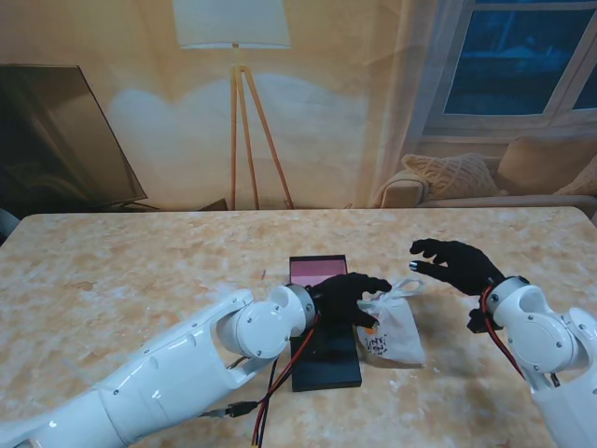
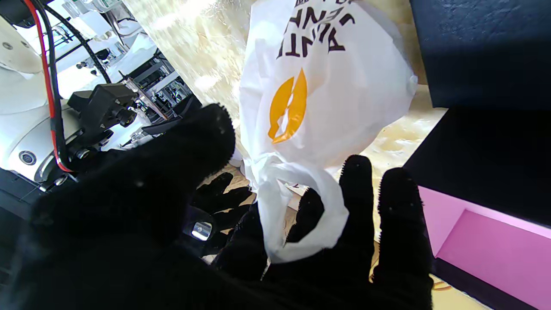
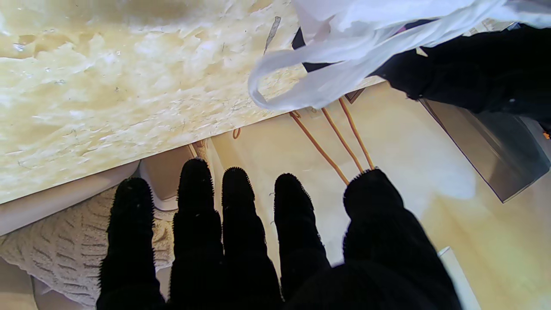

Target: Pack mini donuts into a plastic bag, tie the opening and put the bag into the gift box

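Observation:
A tied white plastic bag [image 1: 394, 334] with an orange logo and dark lettering rests on the table just right of the gift box. My left hand [image 1: 350, 297] reaches over the box to the bag's knotted neck. In the left wrist view a loop of the bag [image 2: 301, 206] lies around one finger, with the thumb held off to the side. The donuts inside are hidden. My right hand [image 1: 459, 263] hovers open, fingers spread, a little beyond the bag's handle tip and not touching it. The gift box [image 1: 317, 270] is black with a pink inside and stands open.
A black flat piece [image 1: 326, 359], probably the box lid, lies nearer to me against the box. Red and black cables [image 1: 270, 392] hang under my left forearm. The marble-patterned table [image 1: 140, 280] stretches left and right. A lamp and sofa stand behind it.

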`<state>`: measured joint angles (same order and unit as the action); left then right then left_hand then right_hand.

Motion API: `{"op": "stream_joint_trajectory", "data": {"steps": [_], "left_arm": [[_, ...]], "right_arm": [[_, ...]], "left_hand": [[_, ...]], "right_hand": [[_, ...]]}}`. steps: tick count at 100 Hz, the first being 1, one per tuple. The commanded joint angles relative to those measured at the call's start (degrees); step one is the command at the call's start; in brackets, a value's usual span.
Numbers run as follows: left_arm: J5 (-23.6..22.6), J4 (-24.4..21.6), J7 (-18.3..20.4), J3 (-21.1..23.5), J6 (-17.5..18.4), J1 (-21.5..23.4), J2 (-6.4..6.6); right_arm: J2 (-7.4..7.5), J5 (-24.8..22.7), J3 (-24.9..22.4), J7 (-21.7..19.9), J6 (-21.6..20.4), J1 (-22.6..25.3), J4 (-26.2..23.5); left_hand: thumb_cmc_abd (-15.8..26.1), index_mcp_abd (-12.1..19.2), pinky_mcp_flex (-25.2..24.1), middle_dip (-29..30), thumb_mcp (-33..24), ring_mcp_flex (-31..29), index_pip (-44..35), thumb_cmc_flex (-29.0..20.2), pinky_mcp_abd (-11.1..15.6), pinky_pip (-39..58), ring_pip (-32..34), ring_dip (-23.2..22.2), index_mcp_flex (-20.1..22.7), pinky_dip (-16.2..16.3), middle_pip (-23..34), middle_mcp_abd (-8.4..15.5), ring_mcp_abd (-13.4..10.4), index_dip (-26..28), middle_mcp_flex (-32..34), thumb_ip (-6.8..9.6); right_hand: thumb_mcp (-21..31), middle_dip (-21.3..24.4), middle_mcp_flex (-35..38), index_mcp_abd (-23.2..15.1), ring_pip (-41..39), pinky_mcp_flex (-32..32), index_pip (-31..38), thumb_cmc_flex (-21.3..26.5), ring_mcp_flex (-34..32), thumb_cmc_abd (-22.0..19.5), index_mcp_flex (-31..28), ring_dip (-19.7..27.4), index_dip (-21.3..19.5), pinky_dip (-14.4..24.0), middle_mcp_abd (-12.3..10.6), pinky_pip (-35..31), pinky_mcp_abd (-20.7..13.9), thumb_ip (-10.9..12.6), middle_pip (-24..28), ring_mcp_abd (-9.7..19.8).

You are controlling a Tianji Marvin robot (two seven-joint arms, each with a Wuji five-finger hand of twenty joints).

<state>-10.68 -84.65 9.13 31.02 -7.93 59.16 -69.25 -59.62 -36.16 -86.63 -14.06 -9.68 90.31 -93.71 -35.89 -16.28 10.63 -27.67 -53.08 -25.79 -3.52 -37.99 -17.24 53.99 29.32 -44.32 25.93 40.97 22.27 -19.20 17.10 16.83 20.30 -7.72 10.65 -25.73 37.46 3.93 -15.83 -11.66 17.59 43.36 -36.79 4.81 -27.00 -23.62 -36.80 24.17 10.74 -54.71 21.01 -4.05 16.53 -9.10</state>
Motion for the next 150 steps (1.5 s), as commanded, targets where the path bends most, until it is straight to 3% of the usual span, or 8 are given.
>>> {"op": "stream_joint_trajectory", "data": {"steps": [1, 34, 55, 100, 108, 112, 122, 150], "left_arm": [[-0.3, 0.4, 0.8, -0.6, 0.4, 0.0, -0.7], [-0.7, 3.0, -0.3, -3.0, 2.1, -1.0, -1.81], [-2.5, 4.4, -1.8, -4.3, 3.0, -1.4, -2.55], [-3.2, 7.8, -4.7, -6.4, 0.7, -2.1, -4.99], [-3.2, 8.3, -5.4, -6.5, -0.2, -2.1, -5.5], [-2.9, 8.5, -5.7, -6.4, -0.7, -2.0, -5.74], [-2.3, 9.0, -6.0, -6.5, -1.2, -1.9, -6.1], [-1.6, 9.6, -5.8, -6.8, -1.3, -1.9, -6.42]], "right_arm": [[-0.52, 0.0, 0.2, -0.6, 0.4, 0.4, 0.0], [-0.72, -0.4, 0.2, 0.5, 1.0, 0.5, 0.1], [-0.83, -0.7, -0.1, 1.3, 0.8, 0.6, 0.1], [-0.91, -0.6, -0.7, 1.9, 0.2, 0.7, 0.1], [-0.92, -0.6, -0.7, 1.9, 0.2, 0.7, 0.1], [-0.92, -0.6, -0.7, 1.9, 0.1, 0.7, 0.1], [-0.92, -0.6, -0.7, 1.9, 0.1, 0.6, 0.2], [-0.96, -0.4, -0.9, 2.0, 0.0, 0.7, 0.1]], "left_hand": [[-2.6, 1.3, 0.6, -1.3, -2.3, -1.5, -1.7, -0.2, 1.4, 2.2, 2.3, -2.3, 0.7, 1.2, 1.2, 1.0, -1.3, 0.4, 1.0, -1.38], [-7.9, 6.9, 5.0, -11.5, -6.4, -6.5, -10.3, -1.6, 4.0, 7.3, 12.0, -12.7, 3.9, 3.3, 10.3, 3.8, -4.5, 3.0, 4.6, -2.43], [-9.4, 6.8, 9.4, -18.1, -7.6, -10.2, -15.2, -3.4, 7.1, 11.7, 18.2, -18.6, 4.1, 3.9, 17.5, 6.4, -9.3, 3.5, 5.5, -2.52], [-7.6, 6.0, 16.6, -26.4, -6.9, -17.3, -19.2, -6.3, 9.4, 19.1, 29.5, -24.7, 6.4, 4.5, 28.5, 9.8, -15.8, 2.8, 10.5, -1.96], [-7.2, 7.9, 18.1, -27.6, -6.1, -19.1, -24.4, -7.2, 9.8, 20.4, 31.1, -25.3, 7.6, 4.0, 30.4, 10.9, -16.8, 5.9, 12.3, -2.62], [-7.8, 9.9, 18.9, -31.0, -4.8, -20.3, -28.9, -8.7, 9.9, 21.1, 32.1, -25.8, 8.8, 3.8, 31.1, 11.6, -17.2, 8.5, 14.1, -5.07], [-8.2, 12.2, 19.6, -33.1, -3.3, -21.6, -34.9, -10.0, 9.6, 21.5, 33.1, -25.6, 10.6, 3.6, 31.2, 12.2, -17.4, 11.4, 16.2, -6.87], [-7.9, 15.4, 20.0, -33.9, -2.4, -22.2, -45.3, -9.7, 9.0, 21.5, 33.8, -24.5, 11.4, 3.5, 31.3, 12.5, -17.3, 15.3, 17.3, -7.2]], "right_hand": [[-0.9, -0.3, 0.5, 0.3, -0.8, 0.1, 0.2, 1.4, -0.6, -2.0, -0.1, -1.5, -0.8, -0.7, 0.7, -1.1, 0.0, 1.5, 0.3, -0.4], [-1.9, -0.4, 0.5, 0.3, -1.3, 0.1, 0.1, 2.2, -0.6, -2.2, -0.1, -1.6, -1.0, -0.8, 0.7, -1.4, 0.0, 1.6, 0.7, -0.5], [-2.4, -0.5, 0.5, 0.5, -1.6, 0.0, 0.1, 2.8, -0.6, -2.3, 0.0, -1.7, -1.0, -0.8, 0.6, -1.6, -0.1, 1.6, 1.0, -0.3], [-3.3, -0.8, 0.9, 0.5, -2.5, -0.2, 0.3, 3.6, -1.0, -2.3, -0.4, -2.0, -1.3, -0.7, 0.5, -2.0, -0.2, 1.7, 1.9, -0.2], [-3.3, -0.8, 0.9, 0.5, -2.7, -0.3, 0.4, 3.8, -1.0, -2.3, -0.5, -2.1, -1.4, -0.7, 0.4, -2.1, -0.2, 1.8, 1.9, -0.2], [-3.4, -0.8, 1.0, 0.4, -2.7, -0.3, 0.4, 3.8, -1.0, -2.3, -0.6, -2.1, -1.4, -0.7, 0.5, -2.2, -0.1, 1.7, 2.0, -0.1], [-3.6, -0.8, 1.0, 0.4, -2.9, -0.3, 0.5, 4.0, -1.1, -2.3, -0.8, -2.1, -1.5, -0.7, 0.4, -2.3, -0.1, 1.8, 2.1, -0.1], [-3.9, -0.9, 1.2, 0.2, -3.3, -0.7, 0.9, 4.4, -1.4, -2.2, -1.3, -2.2, -1.7, -0.7, 0.4, -2.5, -0.2, 1.8, 2.4, -0.1]]}}
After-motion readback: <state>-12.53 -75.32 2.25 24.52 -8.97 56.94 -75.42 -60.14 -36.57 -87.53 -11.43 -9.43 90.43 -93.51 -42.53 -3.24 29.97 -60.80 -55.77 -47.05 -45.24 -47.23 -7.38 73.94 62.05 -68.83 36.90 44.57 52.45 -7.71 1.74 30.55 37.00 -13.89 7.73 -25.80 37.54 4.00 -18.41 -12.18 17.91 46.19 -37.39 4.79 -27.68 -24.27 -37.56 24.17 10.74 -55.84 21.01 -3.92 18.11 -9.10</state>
